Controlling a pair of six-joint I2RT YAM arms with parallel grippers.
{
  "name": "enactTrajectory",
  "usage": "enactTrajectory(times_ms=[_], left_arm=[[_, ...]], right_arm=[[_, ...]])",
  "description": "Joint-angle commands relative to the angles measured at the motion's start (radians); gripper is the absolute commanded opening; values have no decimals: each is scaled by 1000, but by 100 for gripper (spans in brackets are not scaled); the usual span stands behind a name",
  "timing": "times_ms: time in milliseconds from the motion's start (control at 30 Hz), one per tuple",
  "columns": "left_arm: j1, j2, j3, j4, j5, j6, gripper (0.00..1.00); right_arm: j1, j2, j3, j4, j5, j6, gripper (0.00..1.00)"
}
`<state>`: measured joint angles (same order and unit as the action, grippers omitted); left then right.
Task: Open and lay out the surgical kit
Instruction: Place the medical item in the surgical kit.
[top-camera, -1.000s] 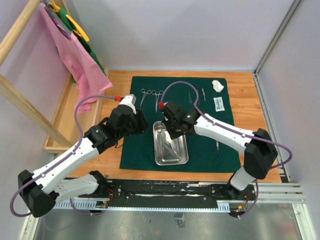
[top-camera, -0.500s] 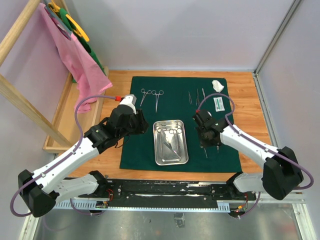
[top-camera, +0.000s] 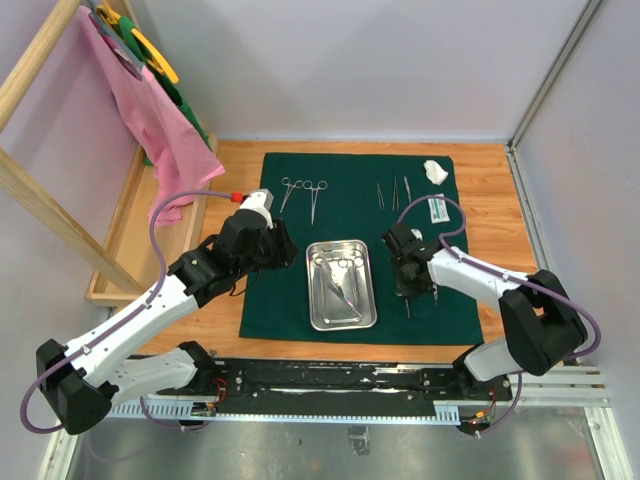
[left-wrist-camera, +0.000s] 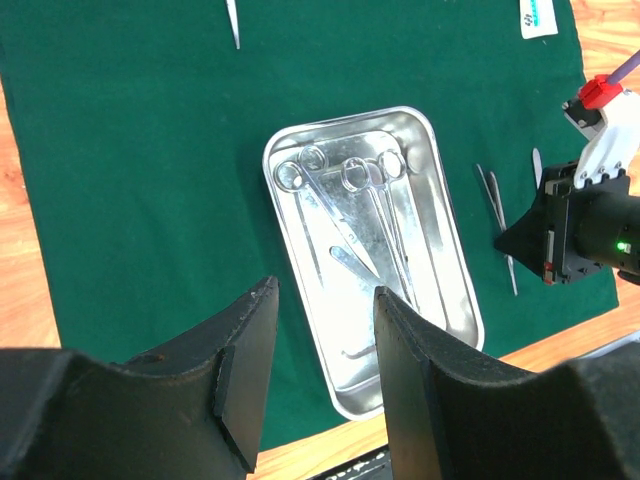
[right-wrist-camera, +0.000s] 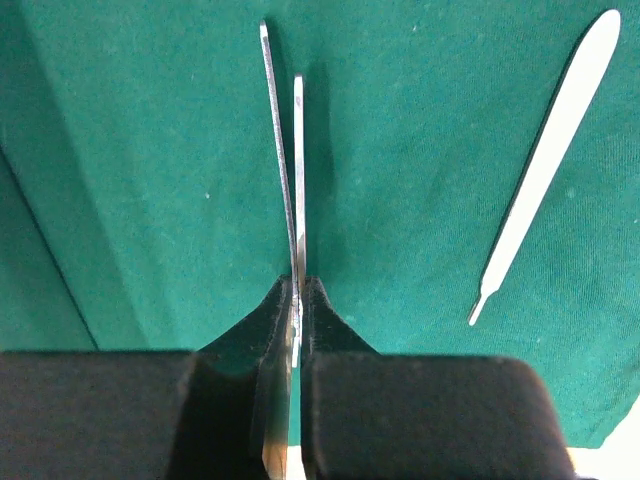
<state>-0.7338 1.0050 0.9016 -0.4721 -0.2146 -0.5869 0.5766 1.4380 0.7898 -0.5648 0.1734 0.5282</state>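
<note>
The dark green cloth (top-camera: 350, 200) lies spread on the table. The steel tray (top-camera: 341, 318) sits at its front middle with several forceps (left-wrist-camera: 360, 200) in it. My right gripper (top-camera: 408, 290) is shut on thin steel tweezers (right-wrist-camera: 286, 170), low over the cloth right of the tray; their tips point away from the wrist. A flat steel handle (right-wrist-camera: 545, 170) lies beside them on the cloth. My left gripper (left-wrist-camera: 320, 370) is open and empty, held above the cloth left of the tray. Two forceps (top-camera: 303, 190), more thin tools (top-camera: 393, 192), a white packet (top-camera: 437, 207) and the gauze wad (top-camera: 435, 171) lie at the back.
A wooden rack (top-camera: 60, 215) with pink (top-camera: 150, 120) and green cloths stands at the left. The table's orange wood (top-camera: 500, 220) shows around the cloth. Grey walls close the back and right.
My right gripper has moved from over the tray to the cloth on its right, then slid a little left and nearer. The left arm has not moved.
</note>
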Motion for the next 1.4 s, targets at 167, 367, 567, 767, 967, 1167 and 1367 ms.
enactTrajectory(times_ms=[167,367,567,767,967,1167,1367], left_arm=[[10,-6,-15,23,0,15,48],[10,-4,-24,30,3,12,48],[10,-2,-23,32,4,12,48],[10,3,-21,34,7,9,48],[10,12,-18,39,12,7,48],[10,17,-17,38,11,7,48],[11,18,-18,37,5,9,48]], right_arm=[[-30,31,-31,49,41,27,31],[-33,-23,-41,29,44,13,39],[-50,-76,-28,3,48,-11,36],[-55,-99,-26,-4,43,-20,34],[-59,-70,-20,28,5,-43,32],[-59,-24,-16,68,-37,-54,32],[-58,15,-5,76,-44,-57,31]])
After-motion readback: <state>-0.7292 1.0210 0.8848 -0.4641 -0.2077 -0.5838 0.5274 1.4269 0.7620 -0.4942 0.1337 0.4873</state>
